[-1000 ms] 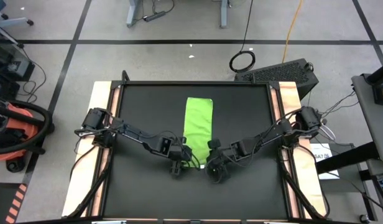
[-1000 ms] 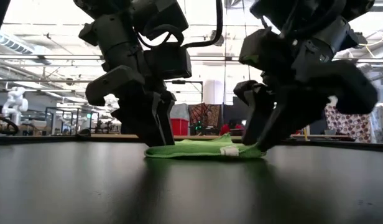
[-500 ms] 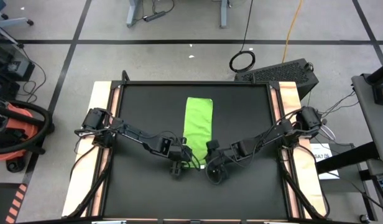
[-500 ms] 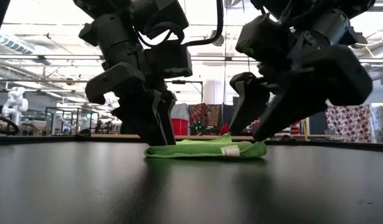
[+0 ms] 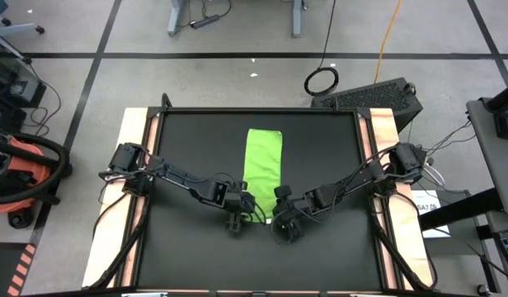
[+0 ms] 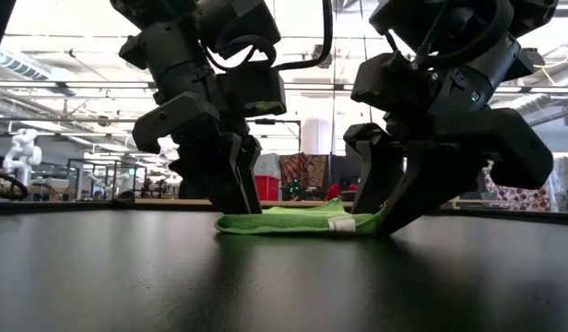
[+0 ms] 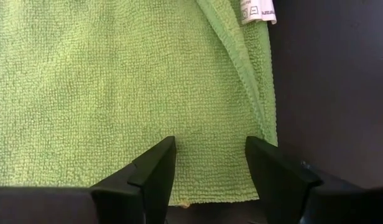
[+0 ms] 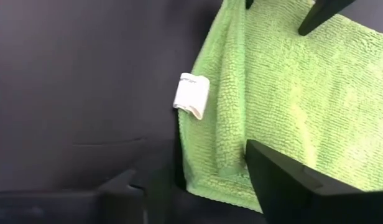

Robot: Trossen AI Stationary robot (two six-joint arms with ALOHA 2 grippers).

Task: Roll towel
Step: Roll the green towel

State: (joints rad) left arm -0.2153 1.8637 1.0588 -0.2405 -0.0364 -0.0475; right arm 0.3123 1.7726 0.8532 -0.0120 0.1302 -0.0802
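The lime-green towel (image 5: 263, 165) lies flat on the black mat (image 5: 180, 165) as a narrow folded strip running from far to near. A white tag (image 8: 191, 94) sticks out at its near right corner. My left gripper (image 5: 235, 221) is open, pointing down over the towel's near end (image 7: 210, 168). My right gripper (image 5: 283, 228) is open at the near right corner (image 8: 210, 180), one finger on the mat beside the towel and one over the cloth. My left gripper's fingertips (image 8: 316, 12) also show in the right wrist view. My left gripper stands with both open fingertips (image 7: 155, 163) down on the top layer of the towel's near end (image 7: 204, 186), a little in from its edge, coming from above. The towel lies flat beneath. My right gripper straddles the towel's near short edge by the right corner from above, slanting. One finger (image 8: 285, 174) is on the cloth, the other on the mat. The towel stays flat on the mat.
The mat is bordered by wooden strips (image 5: 134, 165) at the table's left and right sides. Bare mat lies to the left, right and near side of the towel. The room beyond the far edge shows in the low view (image 6: 44, 157).
My right gripper rose and tipped a little off the towel's near right corner half a second ago, baring that end, and has come back down onto it. My left gripper and the towel have kept still.
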